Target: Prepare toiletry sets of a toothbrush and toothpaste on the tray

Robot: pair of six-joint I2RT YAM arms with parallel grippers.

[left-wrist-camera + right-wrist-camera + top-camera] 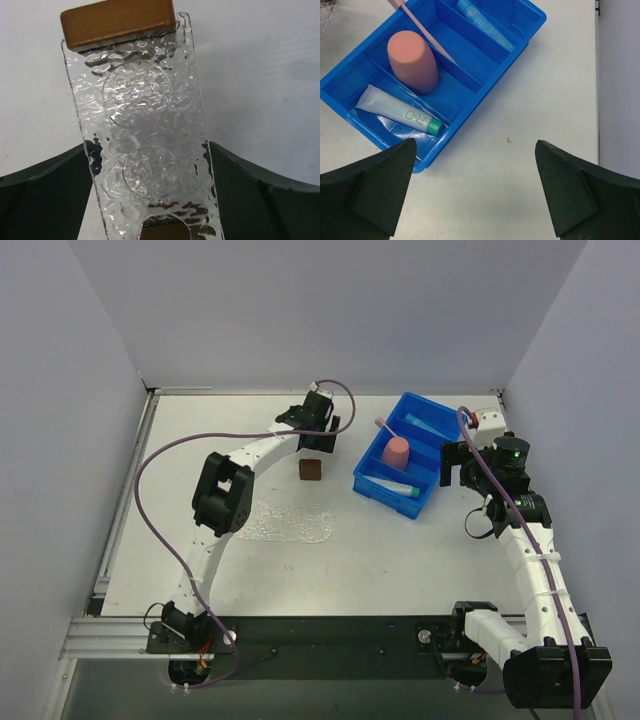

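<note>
The clear bumpy tray lies flat on the table, left of centre. The pink toothbrush, a light blue toothpaste tube and a whitish tube with a teal cap lie in the blue bin. My left gripper has its jaws wide apart on either side of a clear bumpy strip with a brown wooden block at its far end. My right gripper is open and empty, just right of the bin.
A pink cup stands upside down in the bin's middle compartment. Grey walls enclose the table on the left, back and right. The right wall is close to the right arm.
</note>
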